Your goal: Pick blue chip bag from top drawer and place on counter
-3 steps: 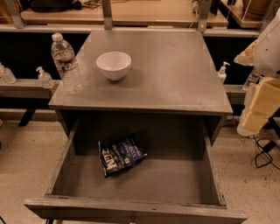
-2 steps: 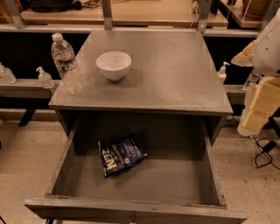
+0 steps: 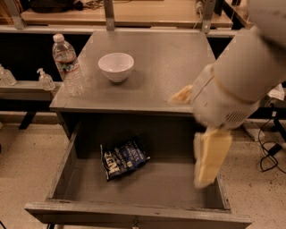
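Note:
The blue chip bag [image 3: 124, 157] lies flat in the open top drawer [image 3: 134, 214], left of the drawer's middle, with its white lettering facing up. The grey counter [image 3: 165, 76] is the cabinet top above the drawer. My white arm reaches in from the upper right. My gripper [image 3: 209, 162] hangs over the right side of the drawer, well to the right of the bag and apart from it. It holds nothing that I can see.
A white bowl [image 3: 116, 66] and a clear water bottle [image 3: 67, 65] stand on the left part of the counter. A light wooden tabletop [image 3: 147, 11] runs behind. Small pump bottles [image 3: 44, 79] sit on a low shelf at the left. Cables [image 3: 270, 156] lie on the floor at the right.
My arm has swung in from the right edge of the view to over the right side of the drawer. The bag, bowl and bottle have not moved.

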Controlling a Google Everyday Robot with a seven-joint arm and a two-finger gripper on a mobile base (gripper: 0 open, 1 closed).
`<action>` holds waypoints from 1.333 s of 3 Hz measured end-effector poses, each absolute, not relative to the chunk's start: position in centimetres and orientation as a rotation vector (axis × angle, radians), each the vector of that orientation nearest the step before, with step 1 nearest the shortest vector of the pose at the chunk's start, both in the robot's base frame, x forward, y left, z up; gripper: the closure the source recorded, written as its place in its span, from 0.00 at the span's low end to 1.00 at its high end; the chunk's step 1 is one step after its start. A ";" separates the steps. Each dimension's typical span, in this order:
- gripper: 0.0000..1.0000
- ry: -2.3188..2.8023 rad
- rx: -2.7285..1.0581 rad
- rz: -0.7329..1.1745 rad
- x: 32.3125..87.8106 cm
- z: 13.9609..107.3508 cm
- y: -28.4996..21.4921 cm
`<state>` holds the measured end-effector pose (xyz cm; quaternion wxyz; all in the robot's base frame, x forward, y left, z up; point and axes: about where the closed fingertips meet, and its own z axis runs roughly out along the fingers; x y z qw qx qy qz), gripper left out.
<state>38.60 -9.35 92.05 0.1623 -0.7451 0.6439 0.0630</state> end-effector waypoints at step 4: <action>0.00 1.714 -2.219 0.157 41.6 83.2 -4.5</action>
